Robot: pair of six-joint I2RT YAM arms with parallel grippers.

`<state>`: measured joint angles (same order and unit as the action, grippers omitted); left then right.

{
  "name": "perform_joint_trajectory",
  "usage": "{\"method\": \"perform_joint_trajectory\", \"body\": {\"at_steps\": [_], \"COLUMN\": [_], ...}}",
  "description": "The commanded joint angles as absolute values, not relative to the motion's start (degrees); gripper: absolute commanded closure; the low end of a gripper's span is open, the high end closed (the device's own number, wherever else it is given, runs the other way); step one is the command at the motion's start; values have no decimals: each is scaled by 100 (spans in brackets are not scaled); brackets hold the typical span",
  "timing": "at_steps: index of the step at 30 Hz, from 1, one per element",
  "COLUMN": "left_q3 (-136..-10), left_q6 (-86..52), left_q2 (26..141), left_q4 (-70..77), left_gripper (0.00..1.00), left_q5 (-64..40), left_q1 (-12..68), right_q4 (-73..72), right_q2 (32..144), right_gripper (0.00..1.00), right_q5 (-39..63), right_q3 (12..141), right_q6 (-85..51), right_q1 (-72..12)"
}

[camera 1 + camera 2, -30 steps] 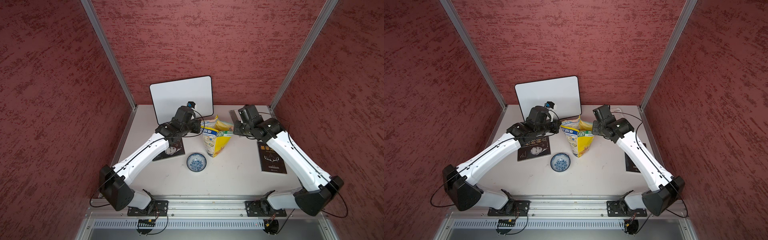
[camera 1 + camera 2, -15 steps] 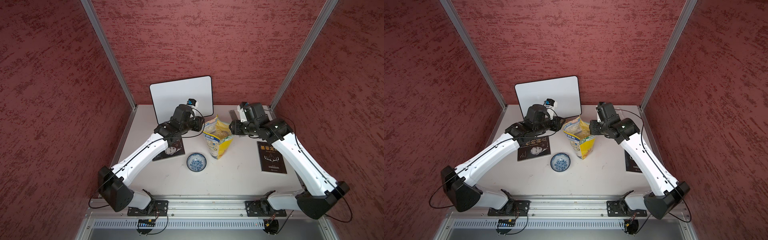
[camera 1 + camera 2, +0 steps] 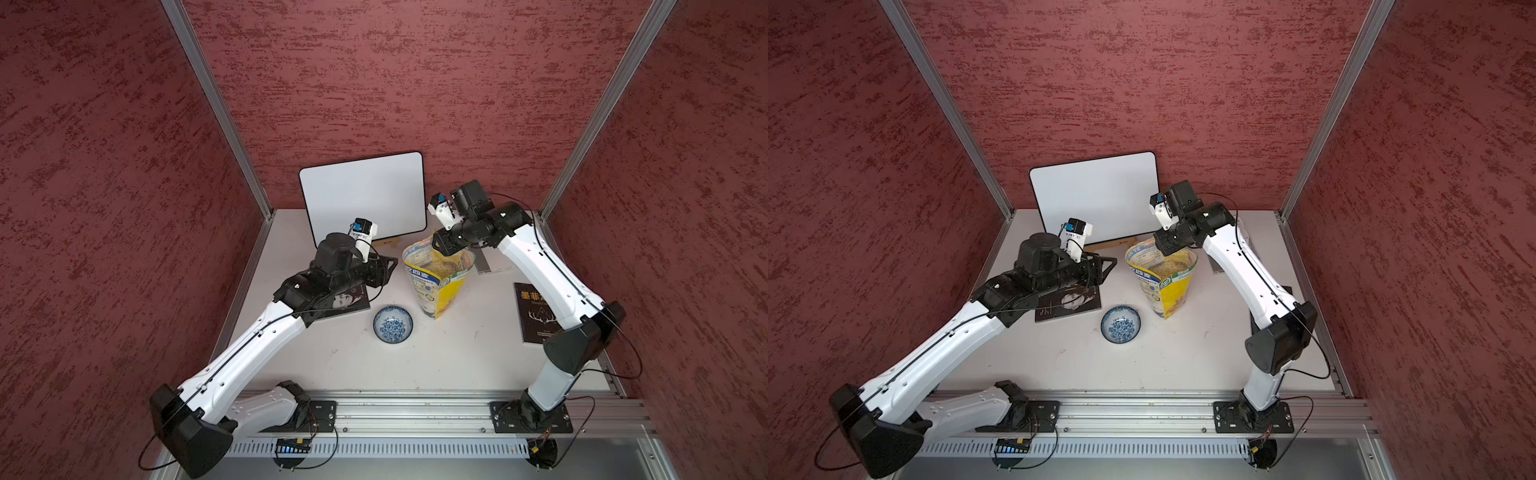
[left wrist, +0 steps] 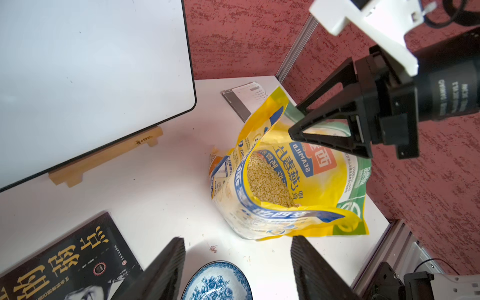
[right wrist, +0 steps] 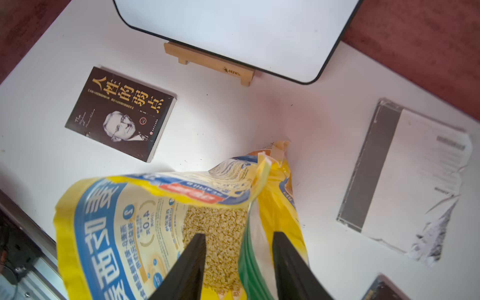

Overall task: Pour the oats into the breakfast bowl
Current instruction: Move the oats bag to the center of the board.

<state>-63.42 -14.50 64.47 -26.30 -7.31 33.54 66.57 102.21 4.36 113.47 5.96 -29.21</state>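
In both top views the large yellow stand-up oat pouch with the green-and-white top band (image 3: 436, 286) (image 3: 1163, 286) is standing upright near the middle of the white tabletop (image 3: 457, 357). Its mouth is gaping upward, with the pale beige oat flakes (image 3: 441, 264) (image 5: 218, 233) showing inside. The small round white porcelain bowl with the blue floral inside (image 3: 392, 324) (image 3: 1120, 325) is sitting empty just beside the pouch's foot, to the lower left of it in the frame.

The right gripper (image 3: 444, 250) (image 5: 237, 233) is reaching down onto the pouch's upper-right rim. It is straddling the green-banded wall, one finger over the oats and one outside. The jaws are standing apart around the film rather than visibly pinching it.

The left gripper (image 3: 386, 266) (image 4: 237, 240) is hovering just left of the pouch, spread wide and holding nothing, and it is pointing at the pouch's side.

The pouch's long axis is running vertically, and the bowl is lying on the side away from the right gripper. A pour therefore probably means tipping the mouth toward the lower left. The right arm is already at the rim, while the left is the nearer one for steadying the body.
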Motion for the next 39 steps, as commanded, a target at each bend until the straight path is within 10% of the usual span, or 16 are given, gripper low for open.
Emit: {"method": "perform_joint_trajectory", "body": {"at_steps": [1,6,19,29,39], "left_q3": [-6263,-5977,-4576,-4793,-5343], "left_q6": [-1381,-1088,855,1294,1605], "left_q2": [6320,6206,6173,6920,7903], "left_q4": [-2727,-2463,78,669,1186], "left_gripper": [30,30,18,13,16], "left_q5": [-584,-843,-2160,-1678,-3640], "left_q1": [3287,3294,4334,4501,3766], "right_q4": [6892,7096,7998,6188,4275], "right_q2": [10174,9816,8746,7273,5829], "right_gripper": [79,100,100,49,10], "right_q5": [-134,-1025,-1994,-21,2202], "right_q3": [11817,11820,10815,9473,7196], "right_q6": [530,-248,-2150,-1200,-637], "right_q1": [-2949,-2873,-2363,-1236,-107]}}
